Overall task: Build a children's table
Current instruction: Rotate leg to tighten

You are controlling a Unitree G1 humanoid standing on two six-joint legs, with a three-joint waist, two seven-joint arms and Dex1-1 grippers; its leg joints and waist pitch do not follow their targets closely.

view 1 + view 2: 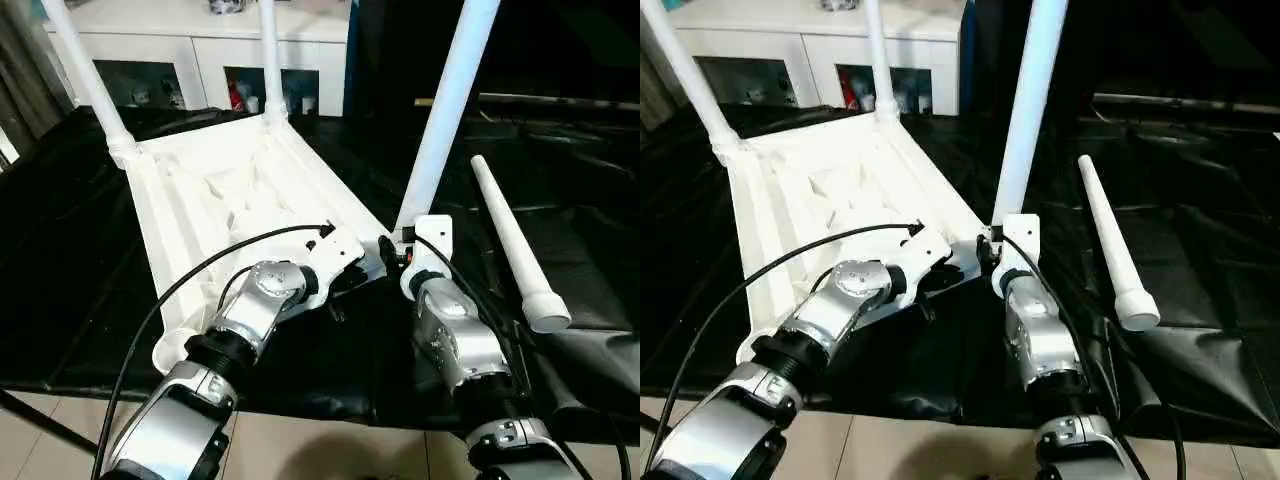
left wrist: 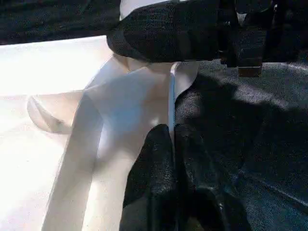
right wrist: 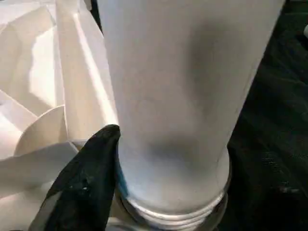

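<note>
The children's table top (image 1: 215, 200) lies upside down, ribbed side up, on a work surface draped in black sheeting (image 1: 70, 260), its near short end reaching toward the front edge. Three white legs stand in its corner sockets: two at the far end (image 1: 85, 75) (image 1: 272, 60), and one at the near right corner (image 1: 445, 110). The right tool (image 1: 405, 240) grips this near leg at its base, one black finger (image 3: 84, 180) pressed against the tube. The left tool (image 2: 175, 144) is closed, its fingertips against the thin rim of the top beside that same corner. A fourth leg (image 1: 510, 245) lies loose on the sheeting, nearer the right edge. A white cabinet (image 1: 200, 45) stands behind.
</note>
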